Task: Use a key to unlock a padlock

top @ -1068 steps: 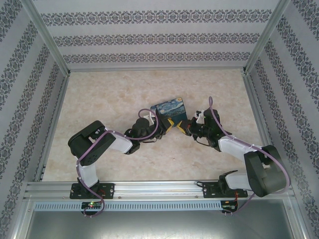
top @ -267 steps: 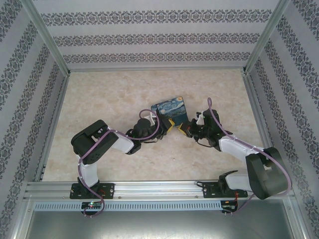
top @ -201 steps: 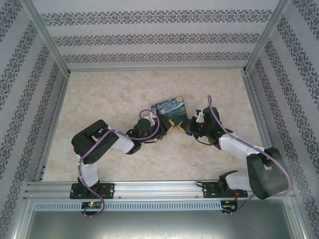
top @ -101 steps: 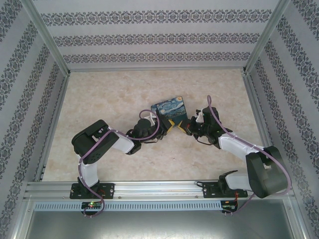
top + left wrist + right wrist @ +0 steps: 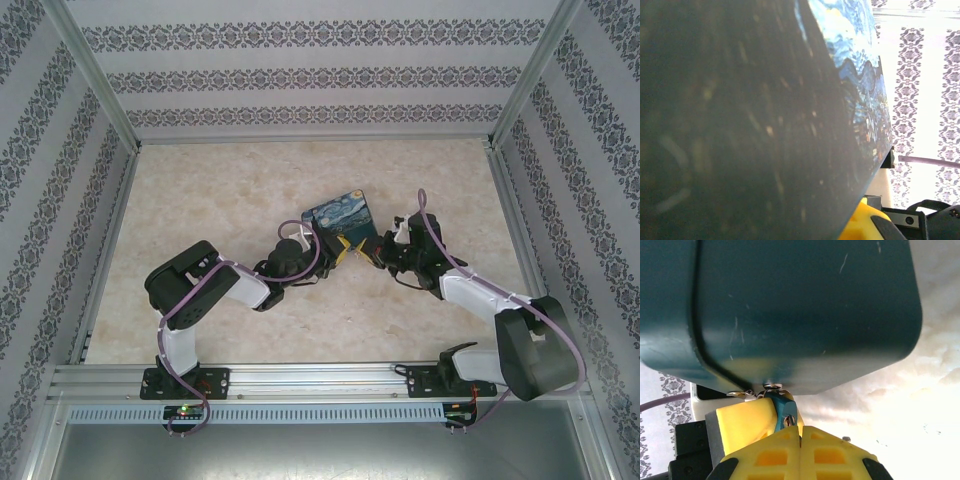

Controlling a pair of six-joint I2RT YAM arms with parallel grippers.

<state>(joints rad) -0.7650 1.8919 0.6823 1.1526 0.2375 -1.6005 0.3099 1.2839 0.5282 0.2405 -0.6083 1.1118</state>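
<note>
Top view: box (image 5: 342, 218) sits mid-frame, just right of centre, painted face up and tilted, raised off the table (image 5: 220, 200). L gripper (image 5: 328, 249) comes in from lower left and meets the block's lower-left edge. R gripper (image 5: 369, 251) comes in from lower right, tips just under the block's lower edge. Both are right up against it, R the one lined up w/ the keyhole side.

L wrist view: box (image 5: 860, 85) is pressed close to the lens, dark side across most of the frame, painted face a strip at upper right. The L fingers' own gap isn't visible, but from the way the small padlock sits at that arm's fingers in the R wrist view, I judge L clamped on the padlock.

R wrist view: R gripper (image 5: 800, 434) has its yellow fingers pressed together along a centre seam, pinching the key (image 5: 784, 409). Bluish padlock pokes out just above the tips. The padlock hangs from small metal rings on the box's (image 5: 805, 305) dark underside. Can't tell how deep the key sits.

Key relation: the lock lies directly above R's fingertips in this view, key's long axis near-vertical, roughly in line w/ the fingers. Next move prob. a wrist roll about that axis, w/ L bracing the padlock; any sideways drift could bind or slip the key.
</note>
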